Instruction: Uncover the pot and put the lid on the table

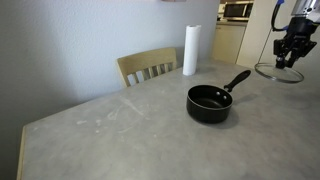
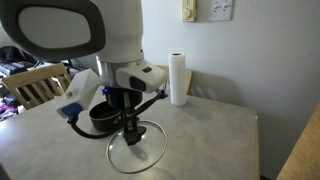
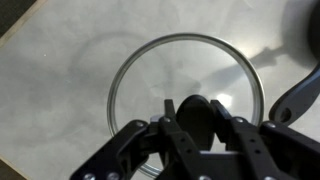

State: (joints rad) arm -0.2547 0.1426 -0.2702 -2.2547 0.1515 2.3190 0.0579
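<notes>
Gripping the lid [image 3: 150,75] by its knob [image 3: 198,125], the gripper [image 2: 130,128] is clenching dead-centre so it's hanging level below the jaws, approx. over the table [image 1: 120,130] (pot [image 1: 209,103] sitting uncovered, well apart).

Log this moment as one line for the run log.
gripper: shut on lid by its knob | pot: uncovered, on table | lid: beside pot, clear of table
</notes>
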